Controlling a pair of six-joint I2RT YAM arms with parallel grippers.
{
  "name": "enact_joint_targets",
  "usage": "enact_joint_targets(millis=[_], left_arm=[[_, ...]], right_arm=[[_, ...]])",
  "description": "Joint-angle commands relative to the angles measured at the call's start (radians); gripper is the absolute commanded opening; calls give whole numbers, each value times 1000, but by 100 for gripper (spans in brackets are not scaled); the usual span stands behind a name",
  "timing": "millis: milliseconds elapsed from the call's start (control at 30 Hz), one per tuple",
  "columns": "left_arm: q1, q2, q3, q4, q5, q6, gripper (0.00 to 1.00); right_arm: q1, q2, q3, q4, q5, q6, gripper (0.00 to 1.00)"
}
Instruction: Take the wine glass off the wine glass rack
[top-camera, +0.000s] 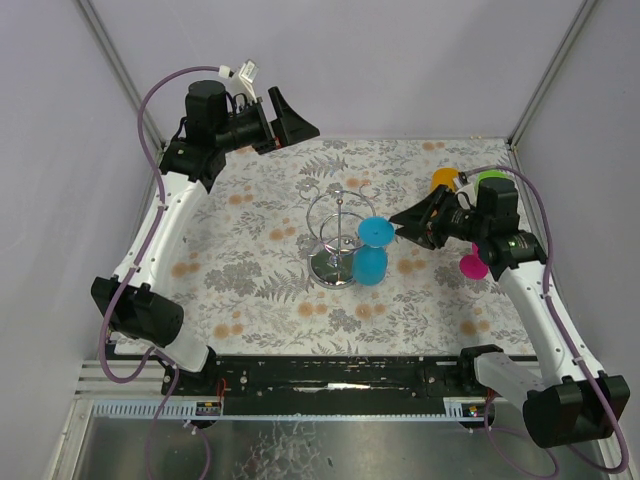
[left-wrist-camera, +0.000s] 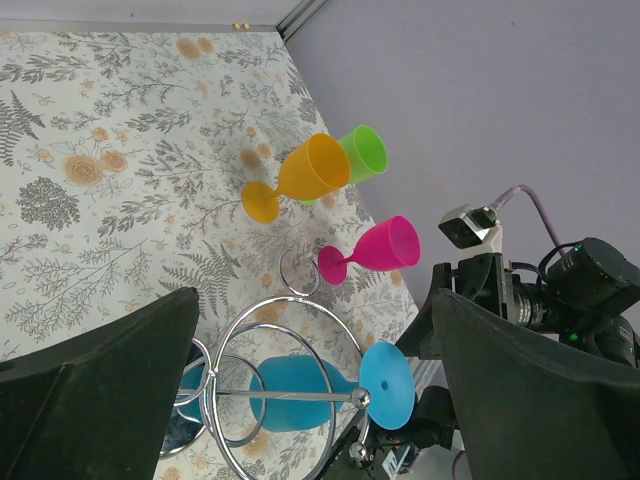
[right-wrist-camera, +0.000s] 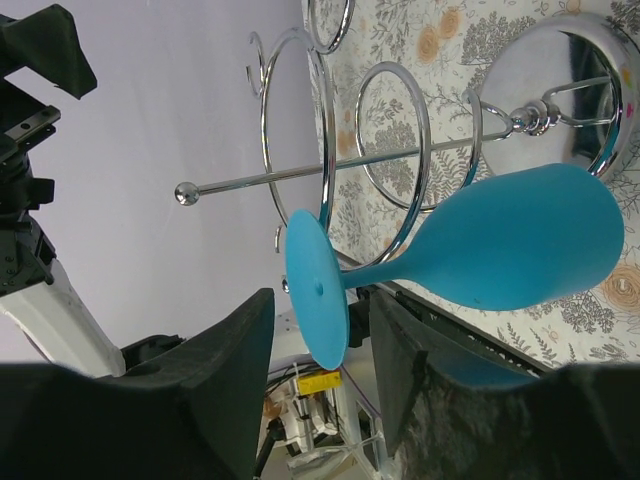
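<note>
The silver wine glass rack stands mid-table. A blue wine glass hangs upside down from the rack's right side, its round foot up against the wire ring. My right gripper is open just right of that foot. In the right wrist view the blue glass has its foot edge between my open fingers, apparently without touching them, and the rack is behind. My left gripper is open and empty, raised at the back left. In its view it looks down on the rack and blue glass.
An orange glass and a green glass stand at the back right. A pink glass stands under my right arm. All three show in the left wrist view: orange, green, pink. Walls enclose the floral table.
</note>
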Motion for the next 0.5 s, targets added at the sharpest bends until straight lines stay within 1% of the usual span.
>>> enact_joint_targets(millis=[0,200,400,467], left_arm=[[9,4,1,67,21,-10,100],[12,3,2,68,22,-10,100],[14,5,-2,70,25,-11,100],[13,5,-2,70,25,-13,100]], right_arm=[[22,22,15,58,-9,15,49],[35,28,9,70,-7,21,44],[35,27,7,71,-10,21,34],[37,26,3,71,-11,21,33]])
